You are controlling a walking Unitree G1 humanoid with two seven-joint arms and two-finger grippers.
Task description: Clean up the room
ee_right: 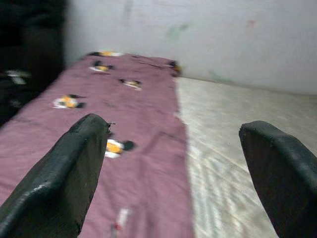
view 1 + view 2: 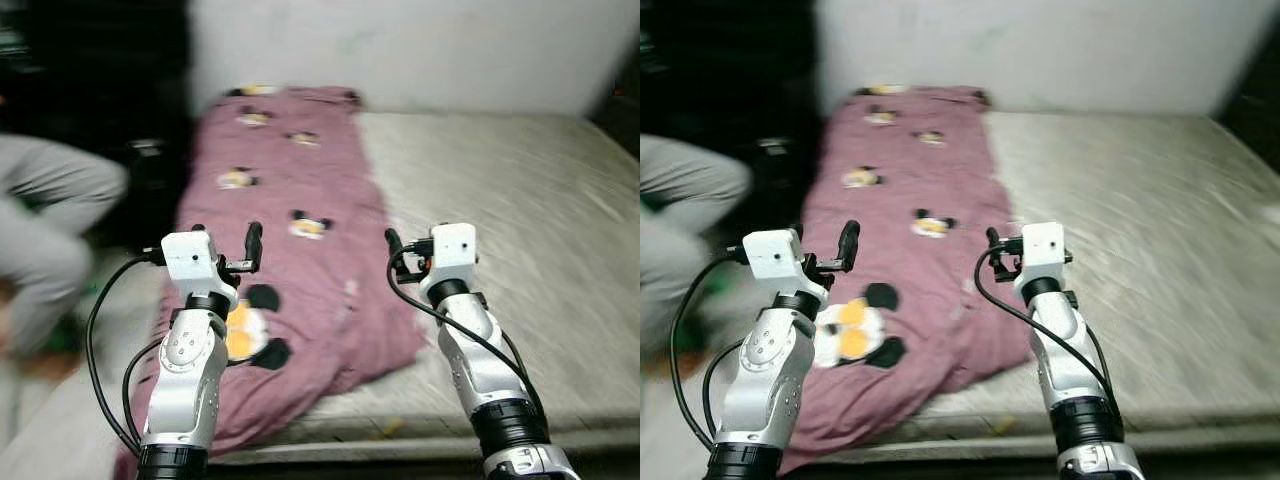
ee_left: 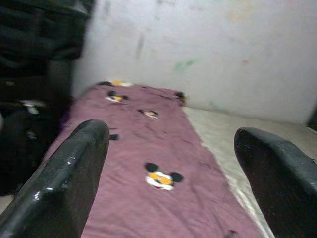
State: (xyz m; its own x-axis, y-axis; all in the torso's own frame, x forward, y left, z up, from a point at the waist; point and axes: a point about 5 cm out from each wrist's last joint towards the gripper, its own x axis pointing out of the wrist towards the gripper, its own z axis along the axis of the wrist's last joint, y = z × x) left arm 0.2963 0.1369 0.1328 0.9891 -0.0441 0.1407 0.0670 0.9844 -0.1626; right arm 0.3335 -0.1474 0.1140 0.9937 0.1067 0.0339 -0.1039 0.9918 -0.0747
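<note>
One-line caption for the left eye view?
Both open pincers, left and right, raised over a maroon cartoon-print blanket covering the left side of a bare mattress.

A soft, matt mauve cloth blanket [image 2: 300,200] printed with cartoon mouse faces lies on the pale grey mattress [image 2: 520,230], whose woven fabric looks faintly streaked. The silver arms look smooth, satin metal; black claw fingers [image 3: 64,183] show slightly glossy plastic.

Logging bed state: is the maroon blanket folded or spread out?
Spread, not folded: the maroon blanket lies flat lengthwise along the left side of the mattress, its near end hanging over the edge.
</note>
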